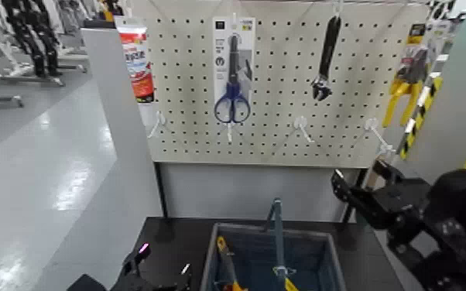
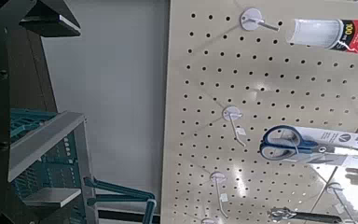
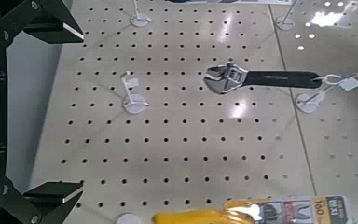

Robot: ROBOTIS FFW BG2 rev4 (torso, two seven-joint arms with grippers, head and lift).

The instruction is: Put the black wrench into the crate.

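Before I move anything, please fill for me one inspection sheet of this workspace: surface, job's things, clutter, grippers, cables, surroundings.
Surface: dark table, crate standing on it.
Job's things: black wrench hanging on the pegboard, head down, not yet in the crate.
Clutter: scissors pack, red-labelled tube and yellow-handled pliers hanging; yellow items inside the crate.
Grippers: left gripper open, empty, beside the crate; right gripper open, empty, before the board.
Cables: nothing seen.
Surroundings: glossy grey floor; wheeled stands behind, left.
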